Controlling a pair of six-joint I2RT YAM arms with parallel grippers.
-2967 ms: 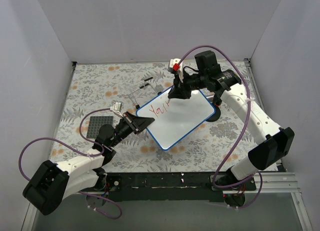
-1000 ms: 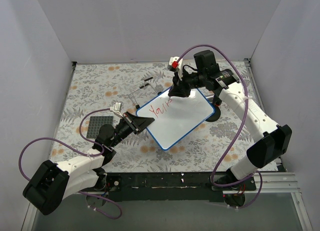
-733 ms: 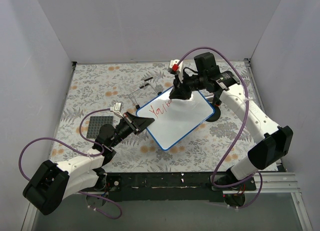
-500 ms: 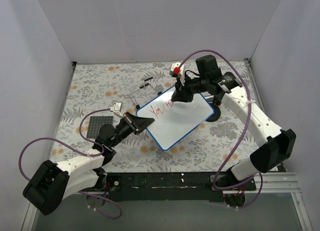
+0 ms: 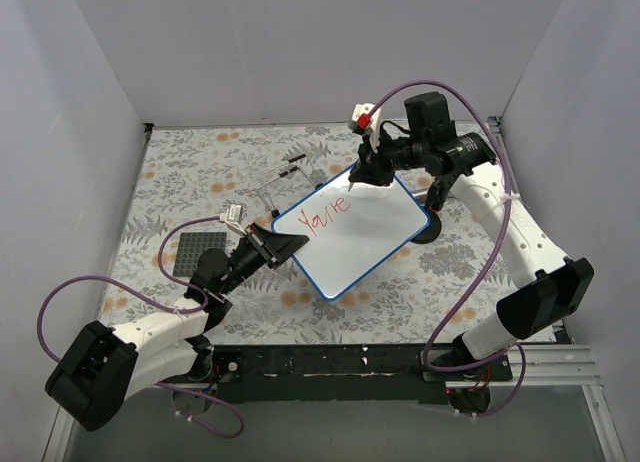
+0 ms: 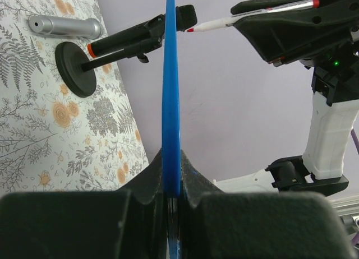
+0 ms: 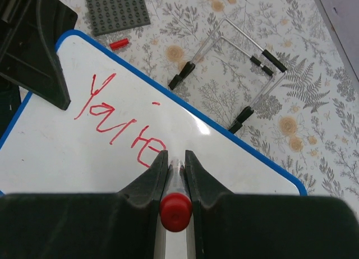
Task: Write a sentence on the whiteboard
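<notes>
heads up, right claw (image 7: 175, 158) is clamped on the marker (image 7: 175, 209), tip just ahead of it by the end of the sentence (image 7: 120, 121), and left claw (image 6: 171, 158) only pinches the whiteboard (image 7: 84, 158) by its rim, so pressing hard could twist it and smear the letters.

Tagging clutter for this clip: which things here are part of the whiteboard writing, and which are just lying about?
In use: whiteboard, red writing, red marker in the right gripper, left gripper clamping the board's edge.
Lying about: grey studded plate, wire stand, small red piece, black round base, silver cylinder.
</notes>
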